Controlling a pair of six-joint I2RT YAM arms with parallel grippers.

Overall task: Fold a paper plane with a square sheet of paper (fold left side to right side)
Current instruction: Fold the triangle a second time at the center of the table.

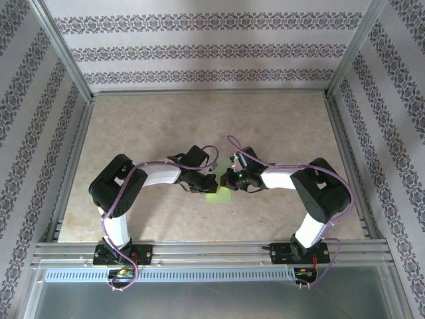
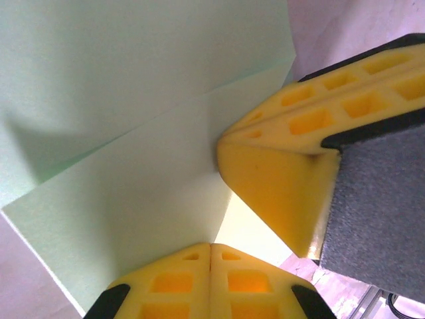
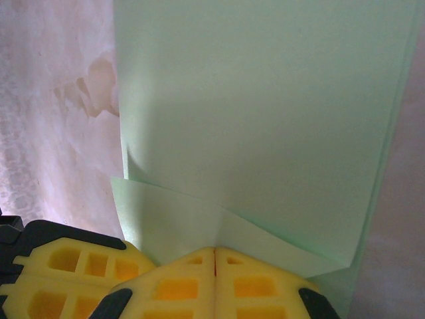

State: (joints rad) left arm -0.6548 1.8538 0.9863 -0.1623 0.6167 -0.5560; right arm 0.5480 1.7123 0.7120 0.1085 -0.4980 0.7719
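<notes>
Inward, left hand [image 2: 211, 247], right hand [image 3: 214, 251] pinch paper [image 3: 265, 119].

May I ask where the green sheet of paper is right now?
In the top view, the green sheet of paper lies mid-table between the left gripper and right gripper, both pinching it.

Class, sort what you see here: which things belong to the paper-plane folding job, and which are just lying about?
Belongs to the job: green paper sheet, left claw, right claw.
Just there: beige tabletop, patterned walls, metal frame.
</notes>
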